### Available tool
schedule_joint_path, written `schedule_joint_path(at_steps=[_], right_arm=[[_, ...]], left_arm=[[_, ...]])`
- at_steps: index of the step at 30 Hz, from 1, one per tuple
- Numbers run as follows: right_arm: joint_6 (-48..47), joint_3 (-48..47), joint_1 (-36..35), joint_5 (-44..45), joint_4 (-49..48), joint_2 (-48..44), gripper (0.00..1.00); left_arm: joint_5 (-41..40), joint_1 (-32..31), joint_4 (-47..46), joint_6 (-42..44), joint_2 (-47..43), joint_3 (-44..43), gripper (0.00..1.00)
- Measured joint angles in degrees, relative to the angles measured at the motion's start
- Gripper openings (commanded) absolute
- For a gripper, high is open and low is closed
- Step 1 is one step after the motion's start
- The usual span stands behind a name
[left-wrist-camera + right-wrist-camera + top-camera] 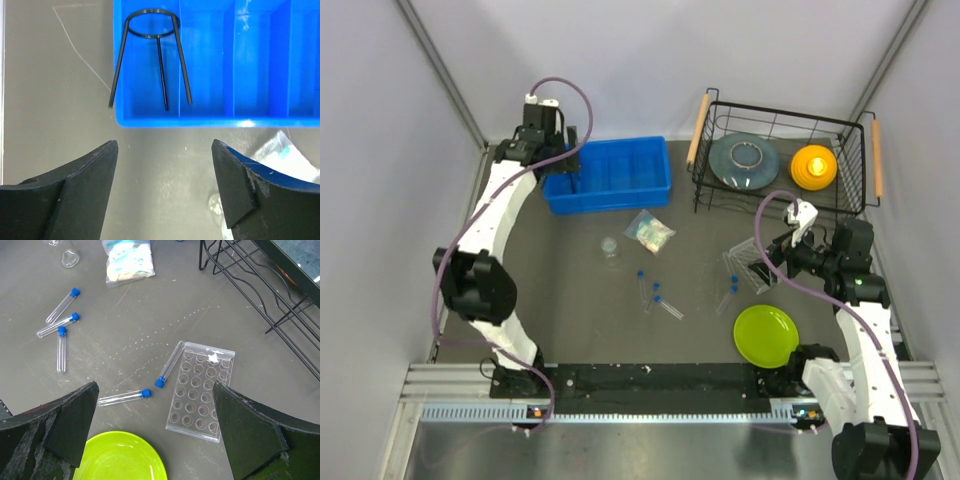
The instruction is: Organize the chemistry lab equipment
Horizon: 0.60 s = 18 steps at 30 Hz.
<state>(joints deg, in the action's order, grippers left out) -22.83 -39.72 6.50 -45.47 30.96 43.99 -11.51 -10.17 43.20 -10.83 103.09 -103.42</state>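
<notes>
The black ring on its rod legs (pixel 151 25) rests in the end compartment of a blue bin (pixel 250 60), one leg tip past the bin's wall. My left gripper (pixel 165 145) hovers just short of the bin, open and holding nothing; from above it sits at the bin's left end (pixel 570 165). My right gripper (pixel 155 387) stands open above the clear perforated rack (pixel 200 390), which lies flat. Two blue-capped tubes (pixel 125 397) (pixel 169 365) lie beside the rack, and three more (pixel 57 325) lie further off. The packet (pixel 127 262) and small jar (pixel 70 257) lie on the mat.
A lime-green plate (pixel 766 335) lies near my right arm's base. At the back right a black wire basket (pixel 710 150) holds a grey dish (pixel 745 160) and an orange bowl (pixel 814 166). The blue bin (pixel 610 175) stands at the back left.
</notes>
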Motion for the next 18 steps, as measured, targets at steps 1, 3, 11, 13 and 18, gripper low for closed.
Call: schedule_joint_path(at_steps=[1,3,11,13,18], right_arm=[[-0.11,0.0,0.0,0.0,0.0,-0.02,0.99],[-0.17,0.0,0.0,0.0,0.0,-0.09,0.99],[-1.2,1.16,0.0,-0.9,-0.09,-0.44,0.99],[-1.44,1.51,0.0,-1.55,-0.02,-0.42,0.99],[-1.9,1.62,0.0,-3.3,-0.04,-0.31,0.99]], left_arm=[[0.44,0.0,-0.92,-0.09,-2.89,2.78,0.86],[1.73,0.0,-2.27,-0.39,-7.85,7.69,0.92],[11.98,0.5,-8.17,-2.62,-27.76,28.17,0.99],[15.72,0.59,-9.99,-3.04,-31.87,32.74,0.99],[27.32,0.57,-12.5,-5.95,-40.19,43.56,0.99]])
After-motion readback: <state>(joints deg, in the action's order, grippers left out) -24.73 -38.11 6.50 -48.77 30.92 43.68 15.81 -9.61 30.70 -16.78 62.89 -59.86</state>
